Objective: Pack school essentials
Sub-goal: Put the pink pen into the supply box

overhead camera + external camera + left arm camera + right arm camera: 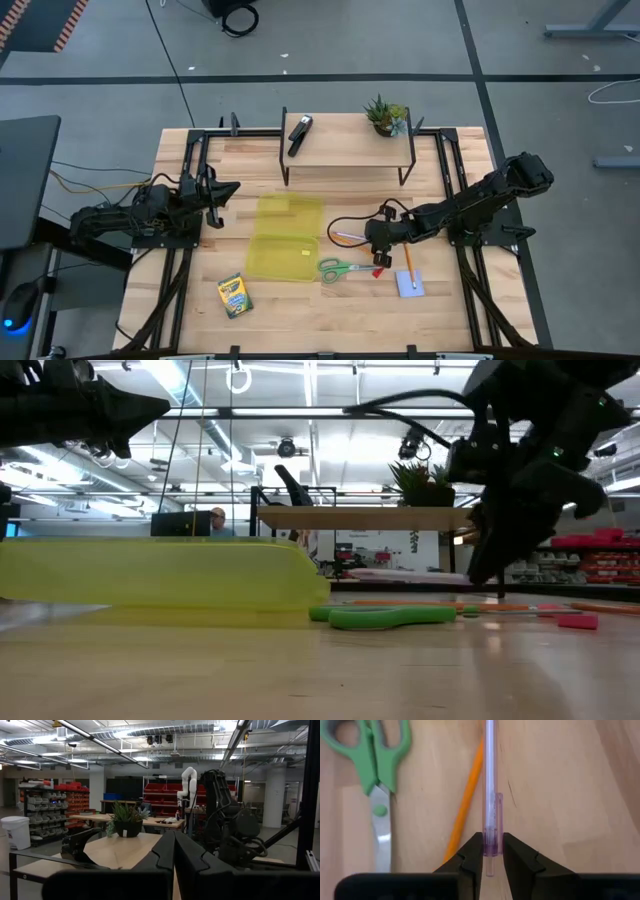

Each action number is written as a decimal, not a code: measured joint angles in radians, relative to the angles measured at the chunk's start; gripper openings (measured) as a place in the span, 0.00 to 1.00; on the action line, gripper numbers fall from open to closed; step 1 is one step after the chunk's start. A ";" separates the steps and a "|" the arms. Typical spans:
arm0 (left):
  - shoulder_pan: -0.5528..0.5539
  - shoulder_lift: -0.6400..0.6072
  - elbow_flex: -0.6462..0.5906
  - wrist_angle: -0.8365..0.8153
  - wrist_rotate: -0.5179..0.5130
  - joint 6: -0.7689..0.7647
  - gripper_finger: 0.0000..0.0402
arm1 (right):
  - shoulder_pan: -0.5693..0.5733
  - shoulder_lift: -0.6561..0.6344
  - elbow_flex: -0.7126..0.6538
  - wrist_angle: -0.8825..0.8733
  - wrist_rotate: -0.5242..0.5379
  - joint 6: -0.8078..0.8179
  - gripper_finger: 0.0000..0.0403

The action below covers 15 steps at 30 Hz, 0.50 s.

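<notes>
I see my right gripper [493,851] pinched on a thin pen [491,795]: a clear, faintly violet plastic tube with a short clip moulded along its barrel, smooth and straight, its end held between the two dark fingertips. Beside it on the pale wood lies an orange pen [466,802], slim and round, angled so its far end nearly meets the clear one. The scissors [376,775] lie just beyond that, with glossy green loop handles, a green pivot stud and flat steel blades.

From above, the right gripper [378,243] sits over the tabletop [330,320] right of its middle. The scissors [343,268] lie toward the front edge, handles pointing left. A small red piece [379,272] lies right by the blade tips. A pale blue notepad [408,283], square and flat, sits near the front-right, with a yellow pencil [409,264] lying across it.

The yellow case [285,238] lies opened flat at the table's centre: translucent plastic, two rectangular halves with rounded corners. The crayon box [235,296], yellow-green printed card, lies tilted near the front-left.

My left gripper [226,189] waits with its fingers closed, near the left edge, well apart from everything. At the back edge, a wooden shelf [345,150] on thin black legs carries a black stapler [300,133] and a potted plant [386,117].
</notes>
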 joint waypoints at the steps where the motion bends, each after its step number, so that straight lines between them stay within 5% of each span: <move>1: 0.000 0.000 0.000 0.000 0.000 0.000 0.03 | 0.000 0.000 0.009 -0.001 0.000 -0.005 0.19; 15: 0.000 0.000 0.000 0.001 0.000 0.001 0.03 | -0.003 0.000 0.189 0.010 -0.017 -0.097 0.19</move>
